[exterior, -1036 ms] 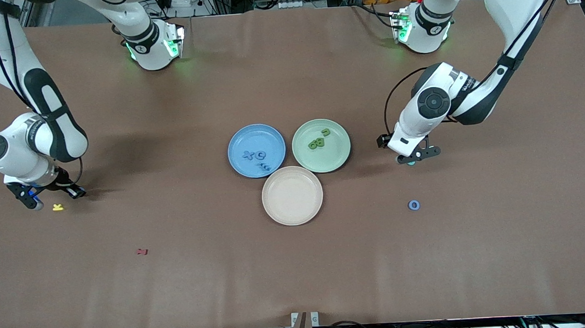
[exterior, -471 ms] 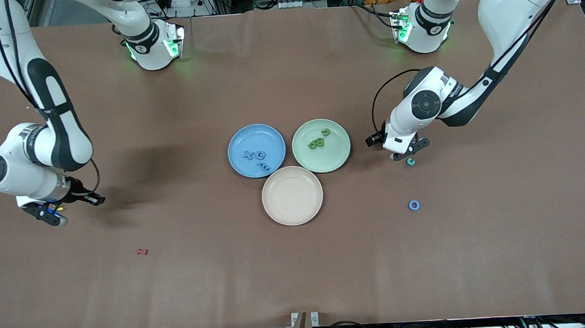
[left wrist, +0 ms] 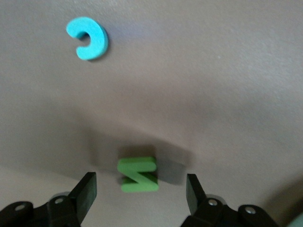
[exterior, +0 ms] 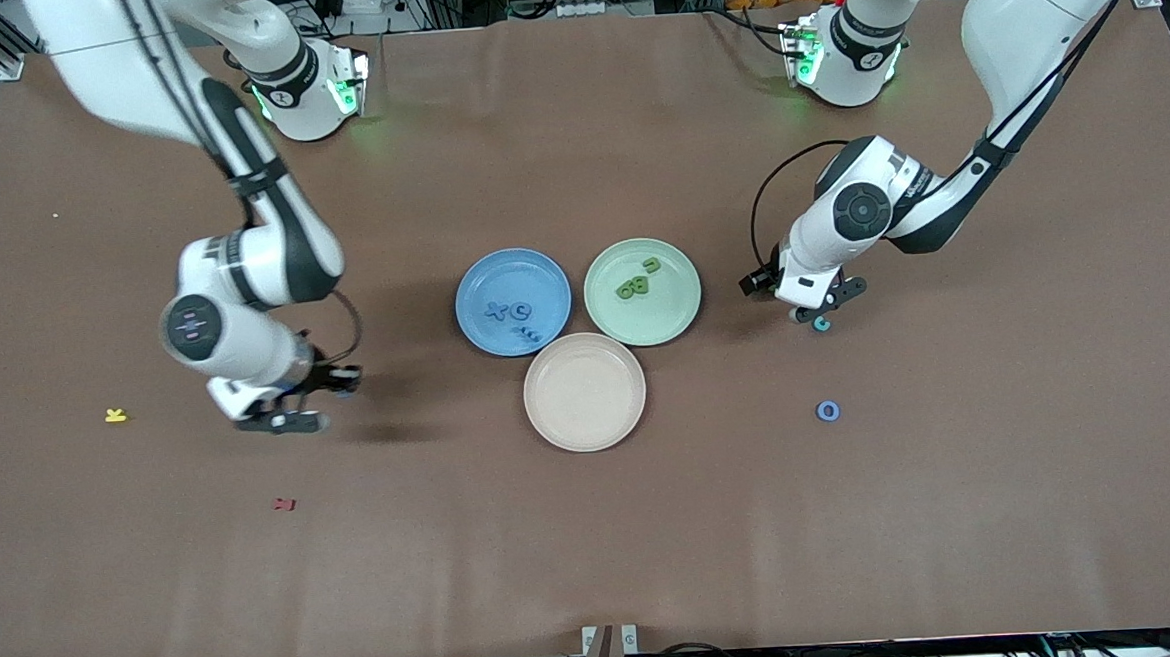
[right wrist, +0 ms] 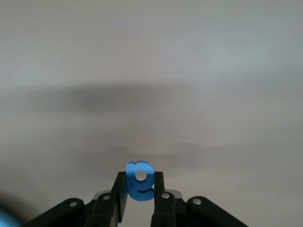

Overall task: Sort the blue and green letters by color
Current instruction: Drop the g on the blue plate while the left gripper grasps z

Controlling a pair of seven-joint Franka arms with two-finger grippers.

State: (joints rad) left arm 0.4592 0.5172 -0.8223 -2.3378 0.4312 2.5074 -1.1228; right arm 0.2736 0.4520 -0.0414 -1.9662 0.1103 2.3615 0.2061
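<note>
My right gripper [right wrist: 140, 182] is shut on a small blue letter [right wrist: 140, 187] and hangs above bare table [exterior: 313, 401], between the yellow letter and the blue plate [exterior: 477, 274]. My left gripper [left wrist: 140, 184] is open and low over the table, a finger on each side of a green Z [left wrist: 138, 174] without touching it. A teal C [left wrist: 87, 38] lies just past it. In the front view the left gripper [exterior: 812, 309] hides the Z, and the teal C [exterior: 822, 324] shows at its tip. Blue letters [exterior: 509, 312] lie in the blue plate, green letters [exterior: 635, 286] in the green plate [exterior: 665, 319].
An empty beige plate [exterior: 584, 392] sits nearer the front camera, touching both coloured plates. A blue ring letter [exterior: 829, 411] lies nearer the camera than the left gripper. A yellow letter [exterior: 116, 415] and a dark red letter [exterior: 284, 504] lie toward the right arm's end.
The right arm has swung from beside the yellow letter toward the plates, carrying the blue letter. The left gripper has shifted a little toward the green plate, beside the teal C.
</note>
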